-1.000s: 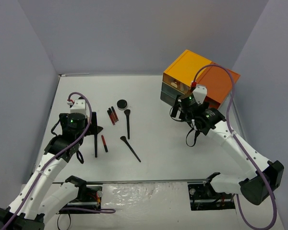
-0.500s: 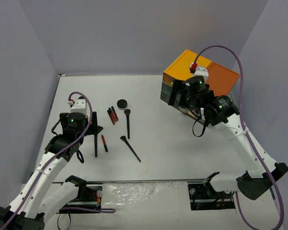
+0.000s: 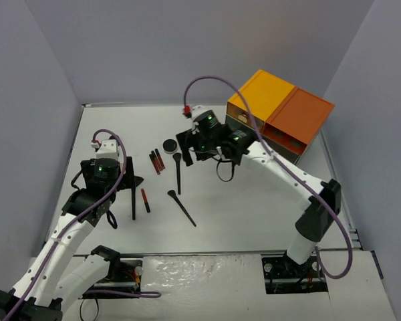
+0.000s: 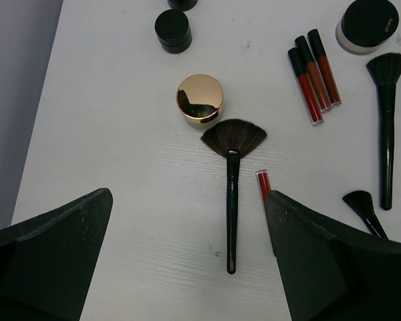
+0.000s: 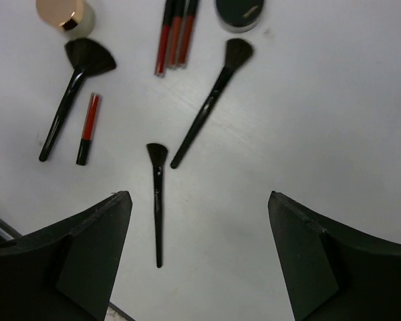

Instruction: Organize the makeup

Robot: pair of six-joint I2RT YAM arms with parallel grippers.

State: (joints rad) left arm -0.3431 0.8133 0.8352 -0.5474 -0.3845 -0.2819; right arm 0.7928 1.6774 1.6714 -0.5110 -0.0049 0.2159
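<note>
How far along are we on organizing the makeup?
Done: some items are in the drawers of the orange-topped box; the fan brush, gold-lidded jar, three red sticks and slim brushes lie loose on the table. In hand: nothing; left claw and right claw are both open and empty, the right hovering over the brushes. Left: every loose item.

Top external: fixed, high behind the arm bases [image 3: 307,257], angled down over the whole table [image 3: 254,200]. Left wrist, right wrist: each close above it, looking down. Both wrist views overlap on fan brush [image 4: 232,200], three red sticks [image 4: 313,70], gold-lidded compact [image 4: 200,100].
</note>
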